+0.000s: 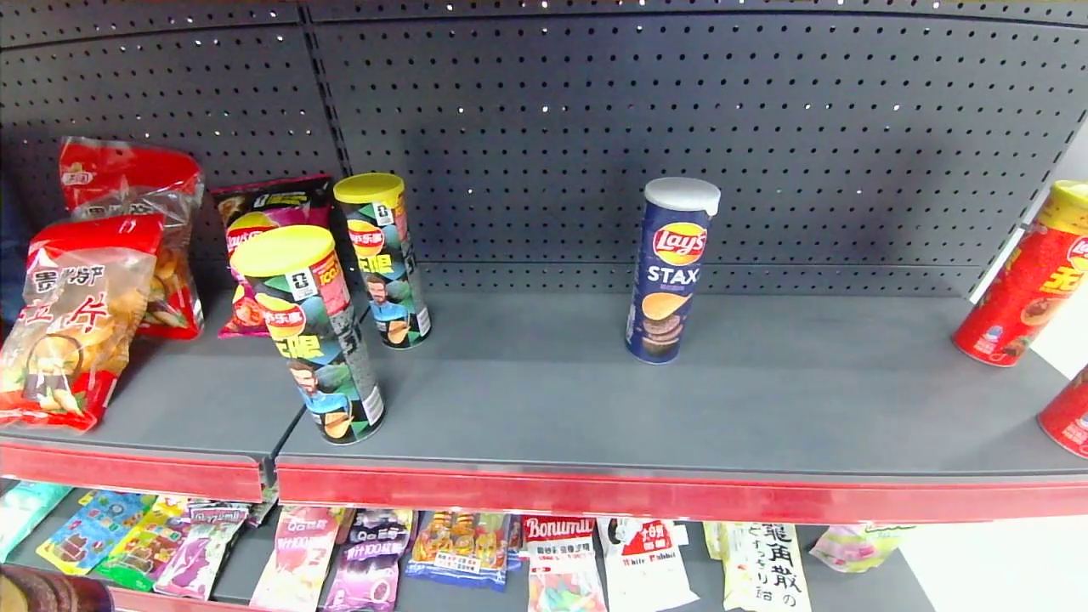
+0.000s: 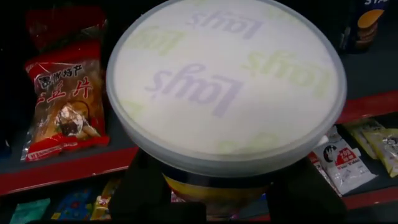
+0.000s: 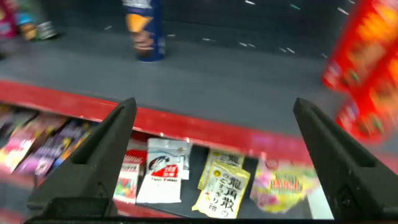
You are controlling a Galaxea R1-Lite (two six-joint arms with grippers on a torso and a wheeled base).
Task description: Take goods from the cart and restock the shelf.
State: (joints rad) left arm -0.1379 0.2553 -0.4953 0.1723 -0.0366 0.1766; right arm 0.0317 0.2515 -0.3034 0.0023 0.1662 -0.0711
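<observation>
One can (image 2: 227, 87) in left gripper (image 2: 221, 190) (white-lidded)

Left gripper (image 2: 217, 196) is clamping a chip can (image 2: 224, 87) low on its body, one dark finger (image 2: 146, 186) pressing on each side, the can's lidded end pointing back toward the wrist. Right gripper (image 3: 217, 155) is facing forward, its two dark tapered fingers (image 3: 99, 162) spread wide apart.

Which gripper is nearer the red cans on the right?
Right. The right gripper is moving in front of the shelf, with the red cans off to its right; the left gripper, holding a white-lidded can, faces the red bags at the shelf's other end.
</observation>
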